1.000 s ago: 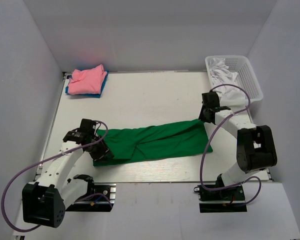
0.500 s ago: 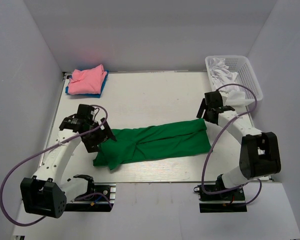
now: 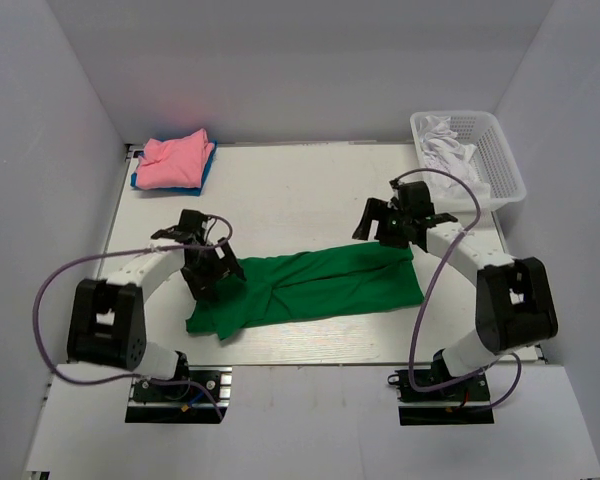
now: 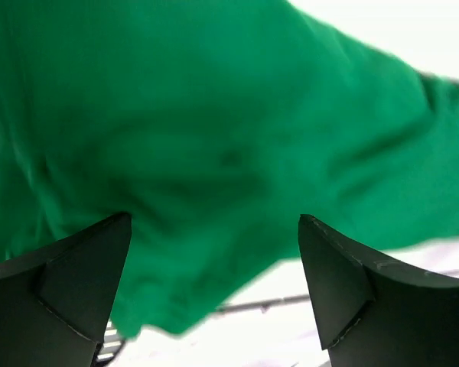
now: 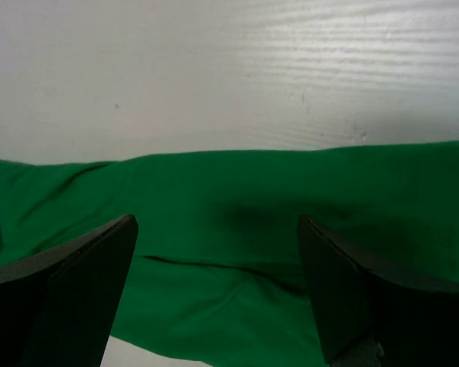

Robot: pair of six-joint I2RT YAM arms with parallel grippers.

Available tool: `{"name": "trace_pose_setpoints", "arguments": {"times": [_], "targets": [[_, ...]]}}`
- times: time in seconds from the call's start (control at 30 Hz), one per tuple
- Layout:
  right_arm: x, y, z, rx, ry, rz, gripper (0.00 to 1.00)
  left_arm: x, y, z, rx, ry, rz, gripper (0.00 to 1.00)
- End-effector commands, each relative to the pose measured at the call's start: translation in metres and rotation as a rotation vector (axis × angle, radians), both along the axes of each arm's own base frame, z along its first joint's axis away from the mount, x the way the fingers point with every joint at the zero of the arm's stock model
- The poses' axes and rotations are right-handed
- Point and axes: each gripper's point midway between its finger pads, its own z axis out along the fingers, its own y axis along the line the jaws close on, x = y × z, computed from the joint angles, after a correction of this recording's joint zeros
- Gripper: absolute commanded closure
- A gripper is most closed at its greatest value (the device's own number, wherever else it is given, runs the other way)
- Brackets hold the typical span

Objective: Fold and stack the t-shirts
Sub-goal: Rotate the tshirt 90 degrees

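Green t-shirt [image 3: 320, 285] is seen laid out lengthwise across the near middle of the bench [image 3: 300, 190], stretched from left to right as a long, partly folded band with creases along it. Its left end is bunched and turned toward the near edge, while its right end lies flatter and squarer.

The left tool [image 3: 212, 272] is held over the left end of the green t-shirt. In the left wrist view [image 4: 214, 222] its jaws are spread wide and green cloth [image 4: 229, 153] fills the view beyond them; the view is blurred, and whether the fingers touch the cloth cannot be told.

The right tool [image 3: 370, 222] is held at the far right corner of the shirt. In the right wrist view [image 5: 216, 225] its jaws are likewise spread wide, with the green cloth [image 5: 252, 252] lying flat on the bench beyond them and nothing gripped.

At the far left corner of the bench a folded pink t-shirt [image 3: 175, 160] is stacked on a blue t-shirt [image 3: 137, 183], of which only the edges are seen.

At the far right corner a white mesh basket [image 3: 502, 160] is set, well apart from the green t-shirt. Crumpled white cloth [image 3: 445, 145] is held along its left side, down to the near end, heaped up to the rim.
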Motion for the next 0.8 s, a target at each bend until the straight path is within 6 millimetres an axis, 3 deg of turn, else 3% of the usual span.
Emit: {"name": "trace_pose_setpoints", "arguments": {"times": [0.0,0.03,0.07,0.13,0.17,0.2,0.27,0.3,0.33,0.37,0.4,0.43,0.47,0.53,0.57,0.6,0.63,0.73,0.77], "targets": [[-0.014,0.013,-0.021,0.048,0.083,0.051,0.10,0.046,0.009,-0.006,0.092,-0.085,0.020,0.00],[-0.018,0.009,-0.027,0.036,0.102,0.043,0.10,0.050,0.012,-0.011,0.115,-0.060,0.025,0.00],[-0.025,0.004,-0.036,0.008,0.132,0.038,0.10,0.053,0.013,-0.029,0.135,0.000,0.023,0.00],[-0.037,-0.004,-0.048,-0.067,0.146,0.064,0.10,0.082,0.008,-0.031,0.130,-0.029,0.025,0.00],[-0.050,-0.013,-0.060,-0.126,0.176,0.074,0.10,0.089,0.009,-0.051,0.148,0.014,0.025,0.00],[-0.058,-0.016,-0.064,-0.150,0.194,0.087,0.10,0.121,0.003,-0.042,0.141,-0.040,0.019,0.00],[-0.084,-0.018,-0.084,-0.197,0.249,0.150,0.10,0.146,0.006,-0.046,0.184,-0.038,0.016,0.00],[-0.095,-0.011,-0.088,-0.180,0.276,0.196,0.10,0.188,0.002,-0.025,0.187,-0.125,0.021,0.00],[-0.104,-0.006,-0.092,-0.181,0.293,0.233,0.10,0.203,0.000,-0.044,0.199,-0.111,-0.009,0.00],[-0.117,-0.003,-0.101,-0.192,0.328,0.277,0.10,0.249,-0.005,-0.019,0.198,-0.220,-0.003,0.00],[-0.128,0.003,-0.101,-0.175,0.359,0.319,0.10,0.269,-0.008,-0.017,0.194,-0.244,-0.001,0.00],[-0.137,0.011,-0.101,-0.187,0.364,0.367,0.10,0.284,-0.014,-0.050,0.190,-0.217,-0.033,0.00],[-0.152,0.017,-0.098,-0.209,0.392,0.423,0.10,0.330,-0.026,-0.015,0.147,-0.335,-0.030,0.00],[-0.170,0.027,-0.084,-0.211,0.411,0.515,0.10,0.367,-0.045,-0.019,0.075,-0.405,-0.053,0.00],[-0.186,0.045,-0.074,-0.218,0.381,0.614,0.10,0.386,-0.057,-0.036,0.006,-0.415,-0.011,0.00],[-0.200,0.050,-0.069,-0.205,0.402,0.673,0.10,0.406,-0.071,-0.034,-0.073,-0.498,0.001,0.00],[-0.219,0.065,-0.061,-0.203,0.389,0.770,0.10,0.402,-0.086,-0.053,-0.185,-0.462,0.038,0.00],[-0.239,0.090,-0.048,-0.191,0.373,0.921,0.10,0.417,-0.120,-0.071,-0.298,-0.554,0.048,0.00],[-0.244,0.096,-0.050,-0.206,0.371,0.983,0.10,0.426,-0.139,-0.055,-0.325,-0.596,0.049,0.00]]}}
